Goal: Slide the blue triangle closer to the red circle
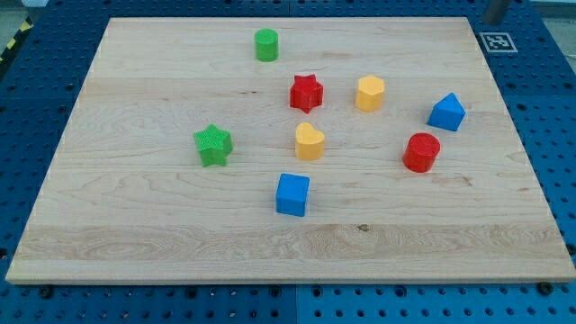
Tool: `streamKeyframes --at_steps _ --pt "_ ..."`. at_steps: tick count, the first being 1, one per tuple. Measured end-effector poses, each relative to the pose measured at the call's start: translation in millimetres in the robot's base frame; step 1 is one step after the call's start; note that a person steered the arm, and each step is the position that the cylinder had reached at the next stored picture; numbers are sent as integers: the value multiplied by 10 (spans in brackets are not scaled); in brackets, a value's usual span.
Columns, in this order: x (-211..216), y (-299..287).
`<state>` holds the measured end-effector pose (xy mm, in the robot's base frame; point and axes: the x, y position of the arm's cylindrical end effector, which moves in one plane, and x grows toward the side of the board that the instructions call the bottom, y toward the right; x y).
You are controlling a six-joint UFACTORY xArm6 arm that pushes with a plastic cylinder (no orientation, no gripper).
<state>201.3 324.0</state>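
The blue triangle (446,112) lies on the wooden board (135,243) at the view's right. The red circle (421,151) lies just below it and a little to its left, with a small gap between them. A short grey shape (495,11) enters at the view's top right corner, beyond the board's far edge. It may be my rod. My tip does not clearly show, and nothing touches either block.
Other blocks on the board: a green circle (265,44), a red star (306,92), a yellow hexagon (370,93), a yellow heart (309,141), a green star (213,145) and a blue cube (292,194). A black-and-white marker (498,41) sits off the top right corner.
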Motion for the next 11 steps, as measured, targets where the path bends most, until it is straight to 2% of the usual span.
streamKeyframes --at_steps 1,6,7,9,11 --pt "0 -333" --pt "79 -407" --pt "409 -908" --pt "1273 -1057" --pt "1591 -1063"
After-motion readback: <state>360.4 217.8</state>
